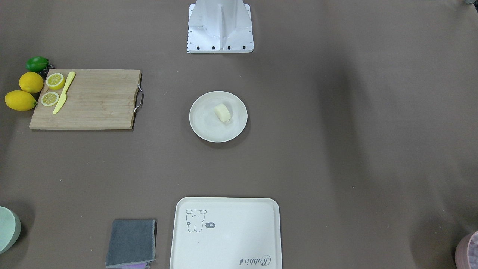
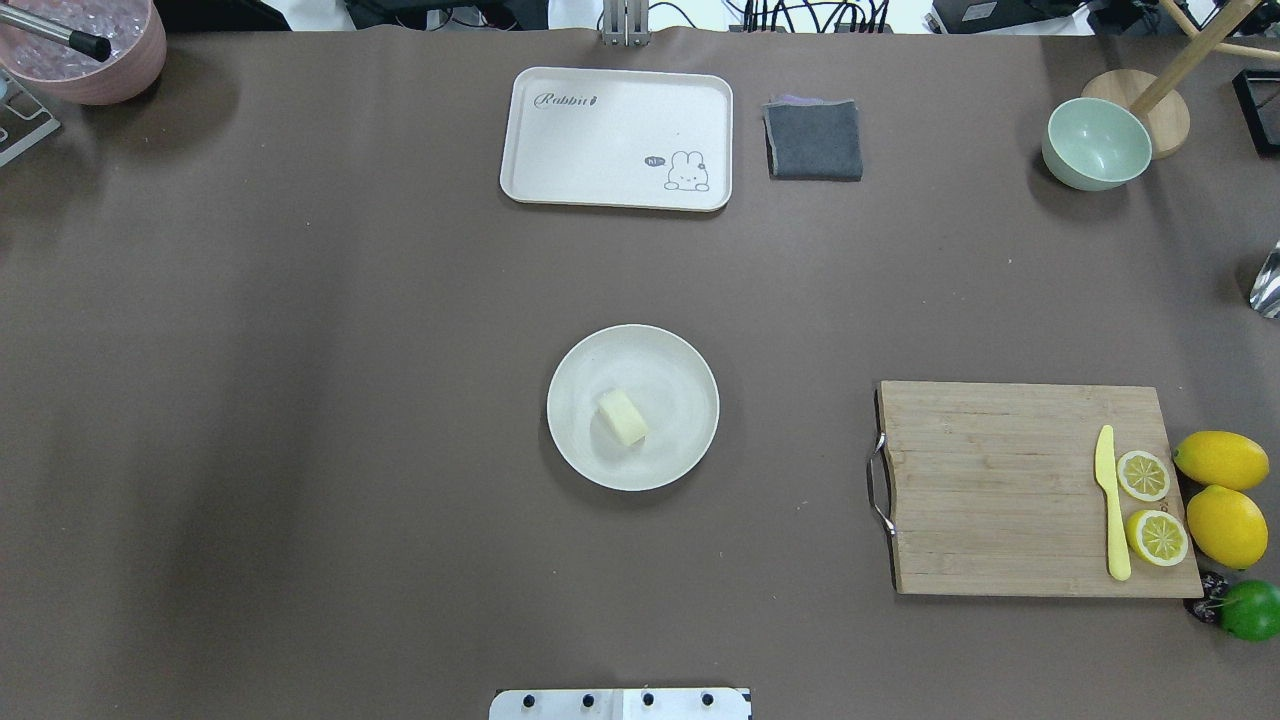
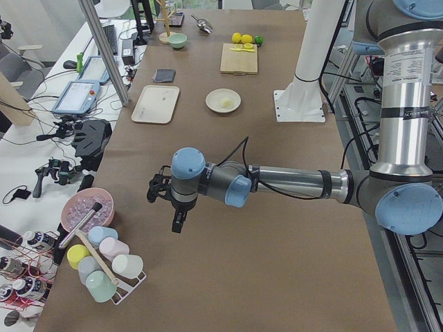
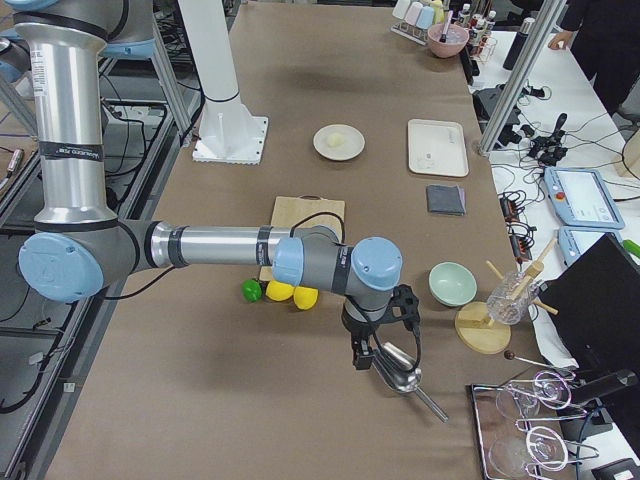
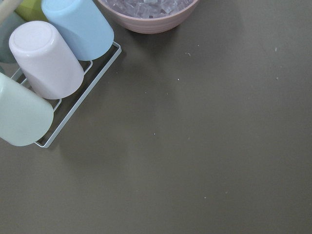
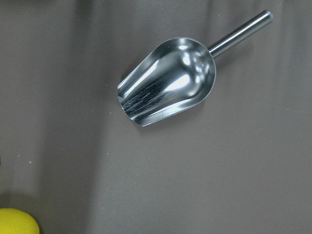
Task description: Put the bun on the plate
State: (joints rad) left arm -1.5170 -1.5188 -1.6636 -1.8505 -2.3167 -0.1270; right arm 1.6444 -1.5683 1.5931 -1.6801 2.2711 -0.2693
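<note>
The bun [image 2: 623,417], a small pale cream-yellow block, lies on the round off-white plate [image 2: 680,370] at the table's middle; it also shows as the bun [image 1: 223,112] on the plate [image 1: 201,123] in the front view. No gripper is near it. My left gripper [image 3: 177,228] hangs over the table's left end beside the cup rack, far from the plate. My right gripper [image 4: 362,358] hovers at the right end above a metal scoop [image 6: 168,80]. Both grippers show only in the side views, and both are open.
A cream tray [image 2: 616,138] and a grey cloth [image 2: 814,140] lie at the far edge. A wooden cutting board [image 2: 1000,490] carries lemon halves and a yellow knife, with whole lemons [image 2: 1222,460] beside it. A green bowl [image 2: 1095,145], a pink bowl [image 2: 85,50] and a cup rack [image 5: 48,73] stand at the ends.
</note>
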